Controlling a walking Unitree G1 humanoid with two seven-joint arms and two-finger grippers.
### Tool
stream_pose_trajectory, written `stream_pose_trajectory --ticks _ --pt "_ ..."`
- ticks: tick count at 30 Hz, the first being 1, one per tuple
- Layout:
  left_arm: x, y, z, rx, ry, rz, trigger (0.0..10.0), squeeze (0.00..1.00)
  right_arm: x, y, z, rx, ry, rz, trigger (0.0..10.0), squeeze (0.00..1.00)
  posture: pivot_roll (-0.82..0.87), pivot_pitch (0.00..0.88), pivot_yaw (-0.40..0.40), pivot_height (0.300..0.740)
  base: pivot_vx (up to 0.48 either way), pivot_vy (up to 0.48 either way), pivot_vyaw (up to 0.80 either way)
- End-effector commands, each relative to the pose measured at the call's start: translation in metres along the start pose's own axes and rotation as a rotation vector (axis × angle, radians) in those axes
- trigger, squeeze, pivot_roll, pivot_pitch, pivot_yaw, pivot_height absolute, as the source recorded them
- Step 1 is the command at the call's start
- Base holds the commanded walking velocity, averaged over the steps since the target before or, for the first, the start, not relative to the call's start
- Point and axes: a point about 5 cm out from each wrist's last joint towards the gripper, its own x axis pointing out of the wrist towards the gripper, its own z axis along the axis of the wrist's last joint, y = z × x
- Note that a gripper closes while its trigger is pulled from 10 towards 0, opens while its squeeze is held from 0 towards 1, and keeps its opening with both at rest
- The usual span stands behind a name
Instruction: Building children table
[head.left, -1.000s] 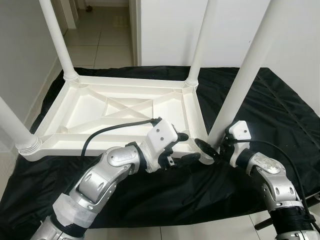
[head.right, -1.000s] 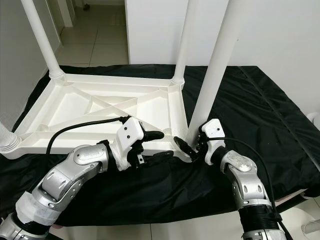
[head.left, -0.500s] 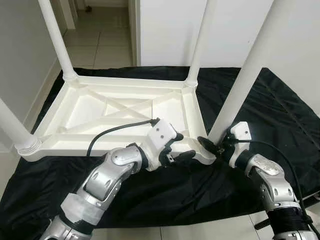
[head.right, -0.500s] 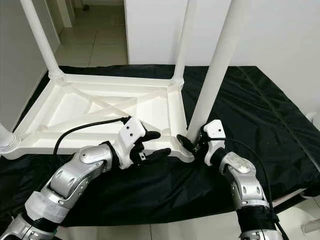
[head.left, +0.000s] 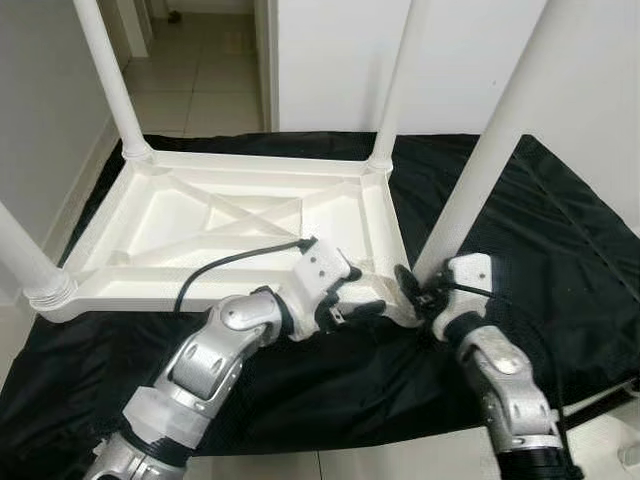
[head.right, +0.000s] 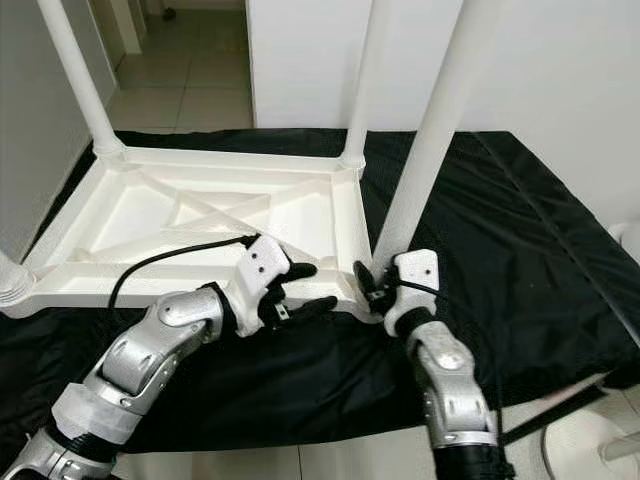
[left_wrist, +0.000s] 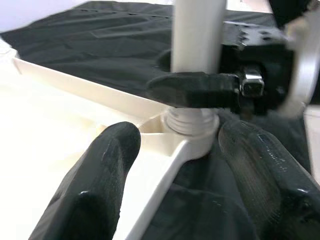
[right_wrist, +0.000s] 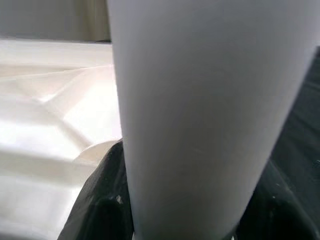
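- I see one white tabletop (head.left: 230, 225) lying upside down on a black cloth (head.left: 560, 250), ribs facing up; I take it as my landmark
- I count four white legs standing up from its corners: far left leg (head.left: 105, 75), far right leg (head.left: 400, 80), near left leg (head.left: 25, 255), near right leg (head.left: 490, 150)
- The near right leg sits in the tabletop's near right corner socket (left_wrist: 192, 127), leaning a little away from the tabletop
- My right gripper (head.left: 418, 290) is at the foot of that near right leg, just above the socket, one black finger (left_wrist: 195, 90) across the leg and its mate on the other side; it looks clamped on the leg
- My left gripper (head.left: 355, 295) is at the tabletop's near edge, just beside the same corner, fingers spread apart and straddling the rim, one finger (left_wrist: 95, 185) over the ribbed underside, the other over the cloth
- Two silver arms in view, one on each side of that corner
- Beyond the tabletop's far edge: white walls and tiled floor (head.left: 200, 80)
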Motion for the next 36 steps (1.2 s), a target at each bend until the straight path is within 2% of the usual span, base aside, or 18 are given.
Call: stream_pose_trajectory --ticks 1,2,3,4,8,15,16,21,23,26,27,30,31,32,34,35,36 --pt "0.001 0.009 0.001 0.009 -0.007 0.13 10.0 0.0 -0.002 0.004 -0.007 0.001 0.046 -0.09 10.0 0.0 -0.09 0.034 -0.006 0.74 0.0 0.0 0.0" --pt "0.002 0.01 0.001 0.011 -0.011 0.129 10.0 0.0 -0.002 0.007 -0.006 0.005 0.043 -0.169 10.0 0.0 -0.1 0.031 -0.003 0.74 0.0 0.0 0.0" --pt "0.002 0.01 0.001 0.011 -0.011 0.129 10.0 0.0 -0.002 0.007 -0.006 0.005 0.043 -0.169 10.0 0.0 -0.1 0.031 -0.003 0.74 0.0 0.0 0.0" --pt "0.003 0.009 0.001 0.012 -0.014 0.122 10.0 0.0 -0.003 0.013 -0.003 0.036 0.038 -0.274 10.0 0.0 -0.1 0.042 -0.006 0.74 0.0 0.0 0.0" --pt "0.003 0.01 0.0 0.004 -0.015 0.124 10.0 0.0 -0.002 0.022 -0.001 0.074 0.035 -0.309 10.0 0.0 -0.1 0.034 -0.004 0.74 0.0 0.0 0.0" --pt "0.004 0.015 0.001 -0.003 -0.02 0.135 10.0 0.0 -0.002 0.022 0.006 0.083 0.007 -0.312 10.0 0.0 -0.11 0.029 0.0 0.74 0.0 0.0 0.0" --pt "0.003 0.016 0.001 -0.001 -0.021 0.14 10.0 0.0 -0.004 0.02 0.008 0.093 -0.011 -0.28 10.0 1.0 -0.11 0.023 0.001 0.74 0.0 0.0 0.0" --pt "0.002 0.019 0.001 0.005 -0.024 0.145 10.0 0.0 -0.007 0.014 0.012 0.091 -0.037 -0.204 10.0 1.0 -0.11 0.022 -0.003 0.74 0.0 0.0 0.0" --pt "0.0 0.02 0.0 0.01 -0.02 0.138 10.0 0.0 -0.01 0.006 0.013 0.083 -0.04 -0.144 10.0 1.0 -0.1 0.021 -0.006 0.74 0.0 0.0 0.0" --pt "0.0 0.019 0.0 0.012 -0.018 0.134 10.0 0.0 -0.011 0.003 0.013 0.08 -0.035 -0.116 10.0 1.0 -0.1 0.02 -0.009 0.74 0.0 0.0 0.0" --pt "-0.001 0.018 0.0 0.016 -0.017 0.12 10.0 0.0 -0.012 -0.002 0.012 0.072 -0.025 -0.064 10.0 1.0 -0.1 0.02 -0.009 0.74 0.0 0.0 0.0" --pt "-0.002 0.017 -0.001 0.019 -0.018 0.108 10.0 0.0 -0.012 -0.006 0.01 0.059 -0.013 -0.017 10.0 1.0 -0.1 0.019 -0.011 0.74 0.0 0.0 0.0" --pt "-0.003 0.015 0.0 0.018 -0.023 0.09 10.0 0.0 -0.012 -0.009 0.01 0.024 -0.003 0.047 10.0 0.0 -0.1 0.018 -0.014 0.74 0.0 0.0 0.0" --pt "-0.004 0.011 0.001 0.02 -0.032 0.061 10.0 0.0 -0.012 -0.012 0.009 -0.014 0.013 0.132 10.0 0.0 -0.1 0.015 -0.014 0.74 0.0 0.0 0.0" --pt "-0.004 0.011 0.001 0.02 -0.032 0.061 10.0 0.0 -0.012 -0.012 0.009 -0.014 0.013 0.132 10.0 0.0 -0.1 0.015 -0.014 0.74 0.0 0.0 0.0" --pt "-0.006 0.006 0.001 0.024 -0.044 0.02 10.0 0.0 -0.011 -0.016 0.006 -0.046 0.035 0.222 10.0 0.0 -0.09 0.011 -0.017 0.74 0.0 0.0 0.0" --pt "-0.006 0.006 0.001 0.024 -0.044 0.02 10.0 0.0 -0.011 -0.016 0.006 -0.046 0.035 0.222 10.0 0.0 -0.09 0.011 -0.017 0.74 0.0 0.0 0.0"
